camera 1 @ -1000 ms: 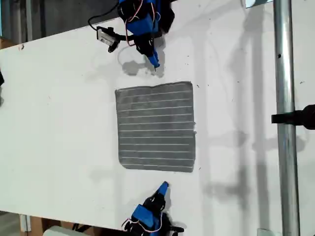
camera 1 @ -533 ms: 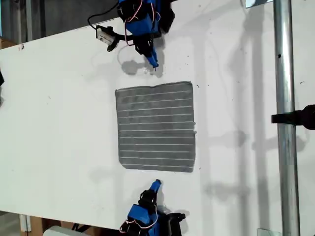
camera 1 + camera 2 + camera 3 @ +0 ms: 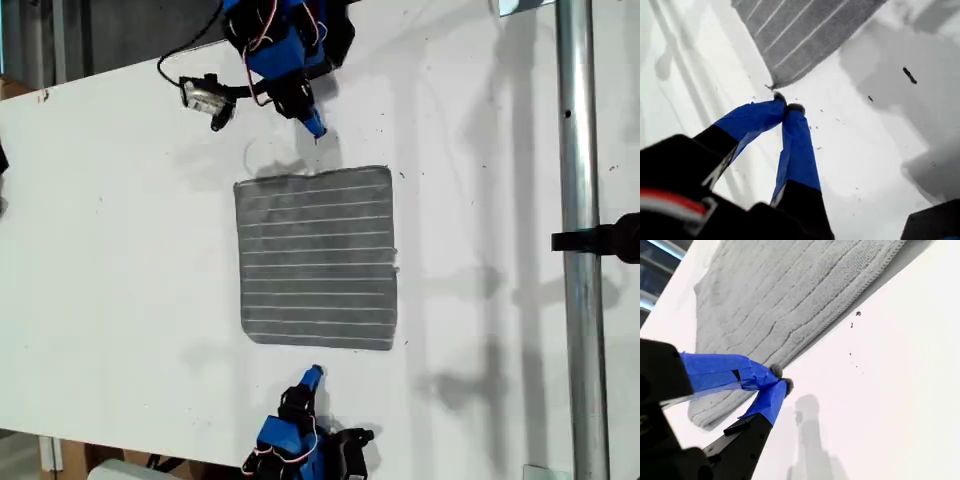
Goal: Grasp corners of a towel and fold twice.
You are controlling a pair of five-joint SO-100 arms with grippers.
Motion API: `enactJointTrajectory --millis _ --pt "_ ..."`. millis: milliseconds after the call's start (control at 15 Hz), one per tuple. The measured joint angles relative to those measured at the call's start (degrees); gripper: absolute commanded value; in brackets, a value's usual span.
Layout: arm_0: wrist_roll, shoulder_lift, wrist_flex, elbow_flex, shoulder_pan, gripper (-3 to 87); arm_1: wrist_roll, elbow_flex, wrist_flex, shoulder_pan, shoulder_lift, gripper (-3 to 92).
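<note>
Judging from how things lie, nothing of the fold is begun. My first gripper [image 3: 787, 106] has its blue-taped jaws pressed tip to tip with nothing between them, poised just short of one rounded gray corner [image 3: 774, 85]. My second gripper [image 3: 781, 377] is likewise closed and empty, just beside a hemmed edge. The gray, white-striped square cloth towel [image 3: 317, 258] lies flat and fully spread mid-way across the white table [image 3: 120, 250], no corner lifted, between one blue arm [image 3: 285, 50] at the exterior view's top and another blue arm [image 3: 290, 435] at its bottom; which is which I cannot tell. Opening, grasping the corners and both folds all remain.
</note>
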Motion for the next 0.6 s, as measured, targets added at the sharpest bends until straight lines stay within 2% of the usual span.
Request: enactJointTrajectory --millis 200,333,400,467,600 --pt "0.4 0.0 0.0 0.0 0.2 -1.8 -11.9 -38.1 7.8 -4.5 -42.6 -0.2" --pt "0.4 0.0 0.0 0.0 0.2 -1.8 -13.8 -48.7 8.3 -7.8 -55.9 2.2" --pt "0.4 0.0 0.0 0.0 0.2 -1.8 -13.8 -49.0 8.5 -9.0 -57.0 17.6" --pt "0.4 0.0 0.0 0.0 0.2 -1.8 -13.8 -49.0 9.5 -9.4 -57.2 39.4" --pt "0.6 0.0 0.0 0.0 -0.1 -1.8 -13.8 -49.0 10.9 -9.0 -57.1 38.3"
